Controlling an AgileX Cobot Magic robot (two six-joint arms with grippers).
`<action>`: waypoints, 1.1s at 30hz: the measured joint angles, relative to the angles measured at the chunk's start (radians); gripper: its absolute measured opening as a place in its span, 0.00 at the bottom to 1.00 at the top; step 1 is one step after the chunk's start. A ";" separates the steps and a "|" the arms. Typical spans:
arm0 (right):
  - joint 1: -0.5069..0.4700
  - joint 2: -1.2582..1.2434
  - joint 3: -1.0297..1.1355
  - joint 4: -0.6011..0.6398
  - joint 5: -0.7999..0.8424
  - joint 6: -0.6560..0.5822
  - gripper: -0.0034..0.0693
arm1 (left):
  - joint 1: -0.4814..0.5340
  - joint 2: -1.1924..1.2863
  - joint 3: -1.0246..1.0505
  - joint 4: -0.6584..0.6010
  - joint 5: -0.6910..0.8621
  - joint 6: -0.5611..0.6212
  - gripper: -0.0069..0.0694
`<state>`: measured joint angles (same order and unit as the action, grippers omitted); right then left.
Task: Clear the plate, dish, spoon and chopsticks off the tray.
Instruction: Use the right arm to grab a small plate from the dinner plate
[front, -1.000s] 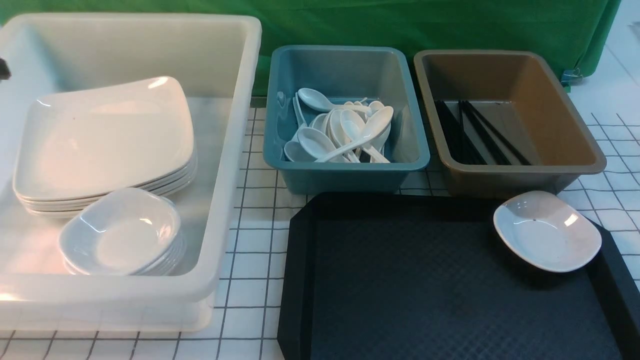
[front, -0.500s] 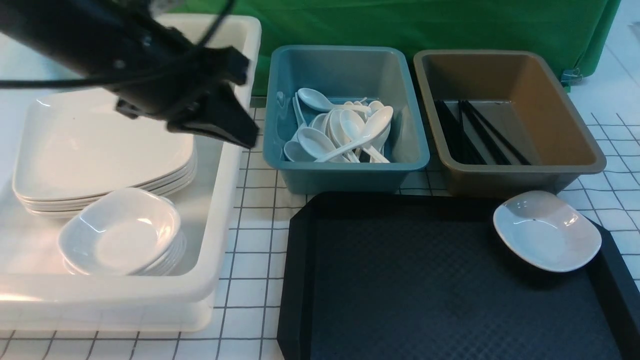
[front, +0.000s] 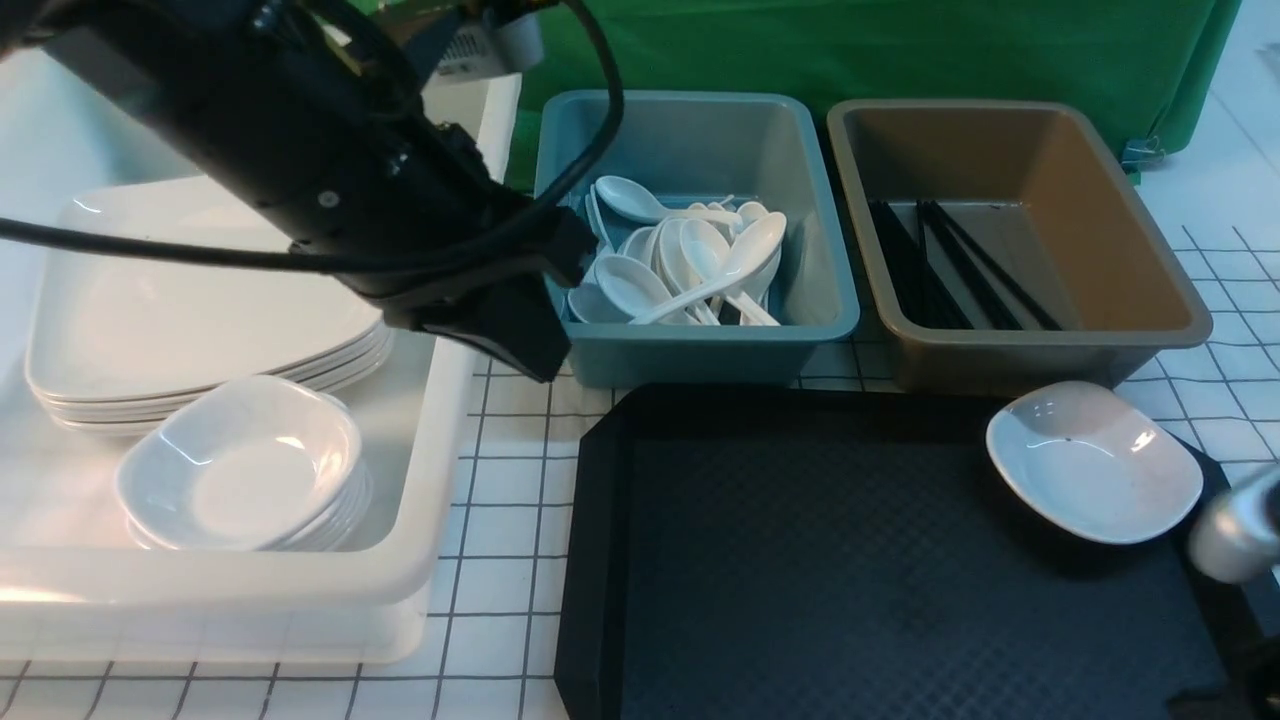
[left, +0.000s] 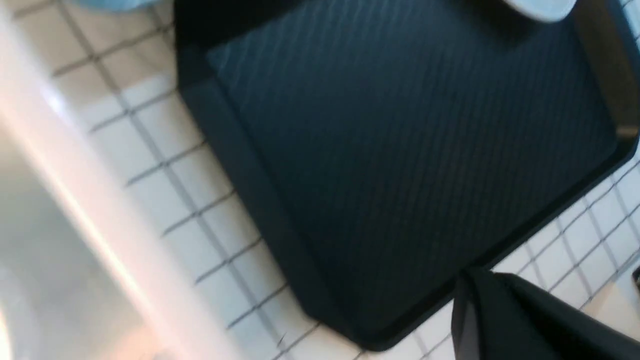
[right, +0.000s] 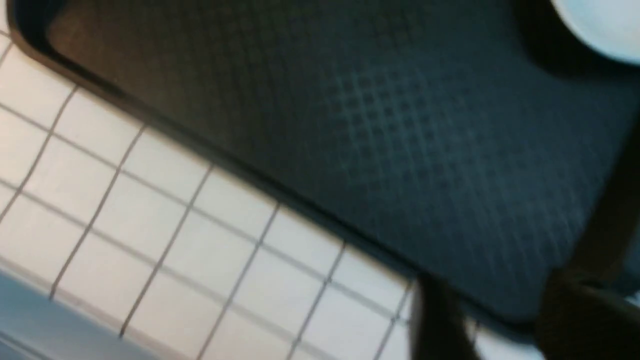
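Note:
The small white dish sits in the far right corner of the black tray; nothing else lies on the tray. My left gripper hangs empty, jaws together, over the gap between the white bin and the blue bin, just past the tray's far left corner. In the left wrist view its tip is above the tray's edge. My right arm shows at the tray's right edge near the dish. In the blurred right wrist view the right gripper has its fingers apart and empty, with the dish farther off.
A big white bin on the left holds a stack of white square plates and a stack of small dishes. A blue bin holds several white spoons. A brown bin holds black chopsticks.
My left arm has swung in from the left, across the white bin toward the tray's far left corner. My right arm has come into view at the lower right. The dish has not moved.

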<state>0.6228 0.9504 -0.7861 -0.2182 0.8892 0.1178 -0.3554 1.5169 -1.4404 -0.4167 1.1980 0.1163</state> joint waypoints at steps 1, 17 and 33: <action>0.000 0.083 -0.006 -0.026 -0.044 -0.006 0.65 | 0.021 -0.006 0.001 0.007 0.010 0.006 0.09; -0.042 0.776 -0.304 -0.422 -0.116 0.163 0.69 | 0.175 -0.063 0.045 0.044 0.022 0.011 0.09; -0.200 0.946 -0.341 -0.395 -0.221 0.148 0.58 | 0.176 -0.063 0.045 0.045 0.022 0.011 0.10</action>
<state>0.4226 1.8965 -1.1276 -0.6133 0.6679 0.2654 -0.1796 1.4538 -1.3955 -0.3722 1.2197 0.1270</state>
